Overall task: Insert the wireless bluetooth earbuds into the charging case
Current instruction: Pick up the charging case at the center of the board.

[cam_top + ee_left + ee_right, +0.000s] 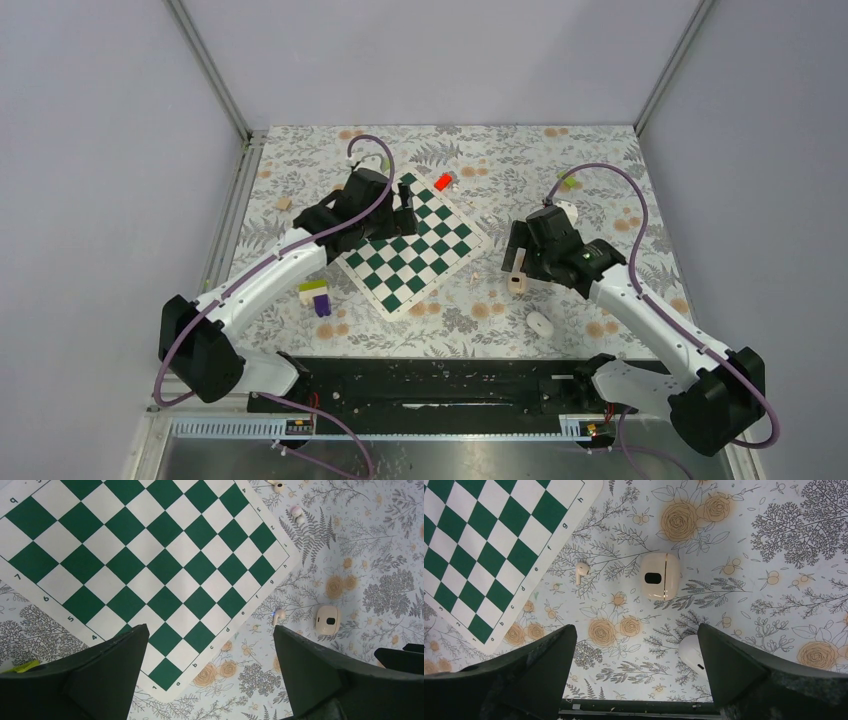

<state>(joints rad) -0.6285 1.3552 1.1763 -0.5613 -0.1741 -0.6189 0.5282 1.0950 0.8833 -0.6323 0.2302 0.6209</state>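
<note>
The floral desk (520, 160) carries a chessboard (410, 245) at its middle. The right arm leans inward, wrist aimed down, and the right pincer (635, 630) is spread wide and empty. The left pincer (210, 630), equally wide and empty, hangs over the board's corner. The charging case (660, 576) lies just ahead of the right pincer, dark spot up. One earbud (581, 570) lies near the case's left, beside the board's edge, its stem crosswise to the closing line. The right arm is nearer.
</note>
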